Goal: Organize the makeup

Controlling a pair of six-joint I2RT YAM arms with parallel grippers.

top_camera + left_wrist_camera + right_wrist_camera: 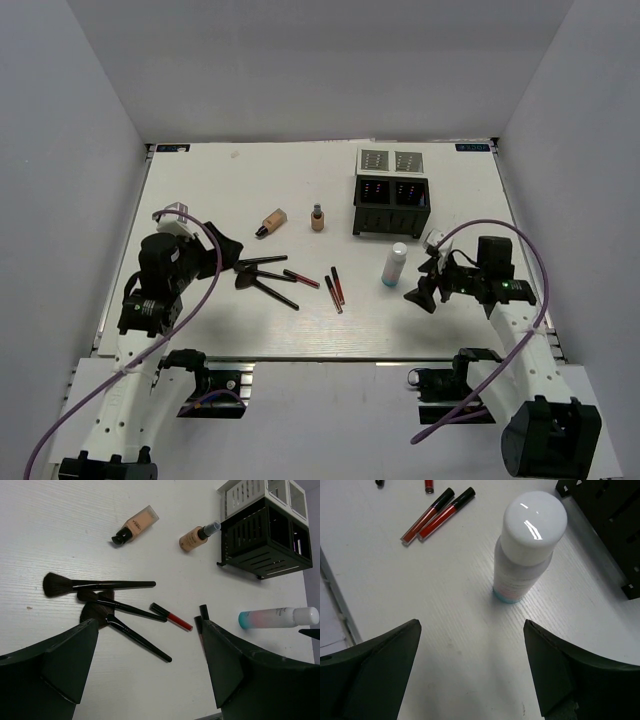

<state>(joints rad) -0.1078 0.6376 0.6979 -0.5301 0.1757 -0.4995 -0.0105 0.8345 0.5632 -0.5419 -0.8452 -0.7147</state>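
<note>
The right gripper (471, 627) has its jaws wide open, holding nothing and touching nothing. The white bottle (530, 545) stands up just ahead of those jaws, a bit to their right. I think it could tip and roll if a finger bumps its top, because it is tall and thin.

The left gripper (150, 625) is wide open and empty too. The black brushes (100, 585) lie crossed just ahead of its jaws, so pulling one might drag the others.

Farther off are two tan bottles (135, 525), then the black box (265, 540).
</note>
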